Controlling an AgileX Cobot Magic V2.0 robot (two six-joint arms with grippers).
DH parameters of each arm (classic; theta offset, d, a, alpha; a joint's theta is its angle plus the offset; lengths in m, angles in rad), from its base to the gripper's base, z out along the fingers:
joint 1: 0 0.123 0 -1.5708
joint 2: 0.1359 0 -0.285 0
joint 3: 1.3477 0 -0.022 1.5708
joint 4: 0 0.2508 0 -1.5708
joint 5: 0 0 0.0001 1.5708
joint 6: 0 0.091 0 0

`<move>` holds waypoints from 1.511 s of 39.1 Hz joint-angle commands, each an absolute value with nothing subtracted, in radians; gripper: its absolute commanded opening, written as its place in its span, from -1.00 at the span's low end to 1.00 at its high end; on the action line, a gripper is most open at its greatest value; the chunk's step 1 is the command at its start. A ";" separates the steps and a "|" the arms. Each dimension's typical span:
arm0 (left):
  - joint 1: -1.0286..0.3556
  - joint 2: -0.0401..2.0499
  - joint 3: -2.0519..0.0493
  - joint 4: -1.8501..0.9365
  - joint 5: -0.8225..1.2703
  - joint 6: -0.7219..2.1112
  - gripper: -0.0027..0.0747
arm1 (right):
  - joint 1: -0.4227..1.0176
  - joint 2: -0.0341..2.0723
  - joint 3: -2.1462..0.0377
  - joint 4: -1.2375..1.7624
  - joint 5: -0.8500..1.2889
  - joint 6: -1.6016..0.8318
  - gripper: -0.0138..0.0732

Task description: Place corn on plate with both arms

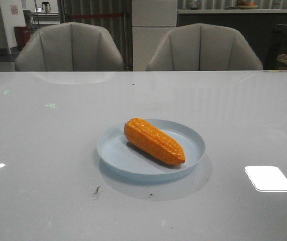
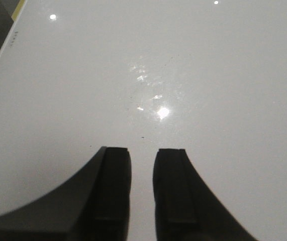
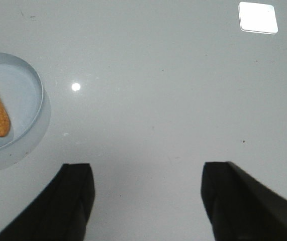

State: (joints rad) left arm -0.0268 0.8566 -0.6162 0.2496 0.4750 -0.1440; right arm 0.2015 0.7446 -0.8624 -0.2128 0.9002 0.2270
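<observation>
Nearest the front camera lies bare glossy table (image 1: pixel 42 201), then the plate (image 1: pixel 114 150) with the corn (image 1: pixel 153 140) resting diagonally inside it, tapered end toward the near rim. Placement looks complete. Neither arm reaches into the front view. The left gripper (image 2: pixel 142 191) holds nothing, jaws slightly parted; the right gripper (image 3: pixel 148 201) spreads wide, empty, beside the plate.

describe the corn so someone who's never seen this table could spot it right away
On the glossy white table, look near the middle for a pale blue plate. The corn lies diagonally inside it, the only orange, bumpy thing there.
</observation>
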 commanded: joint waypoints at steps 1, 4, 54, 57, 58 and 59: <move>-0.027 0.847 -0.642 0.226 0.377 -0.156 -0.36 | 0.194 0.690 -0.869 -0.238 0.840 0.226 0.61; -0.027 0.847 -0.642 0.226 0.359 -0.156 -0.36 | 0.194 0.670 -0.869 -0.238 0.841 0.226 0.61; -0.028 0.847 -0.642 -0.014 0.335 -0.156 -0.69 | 0.194 0.671 -0.869 -0.238 0.840 0.226 0.61; -0.028 0.827 -0.642 -0.014 0.336 -0.156 -0.69 | 0.194 0.671 -0.869 -0.238 0.840 0.226 0.61; -0.028 0.816 -0.640 -0.011 0.336 -0.154 -0.69 | 0.194 0.671 -0.869 -0.238 0.840 0.226 0.61; -0.028 0.798 -0.636 -0.006 0.336 -0.145 -0.69 | 0.194 0.671 -0.869 -0.238 0.840 0.226 0.61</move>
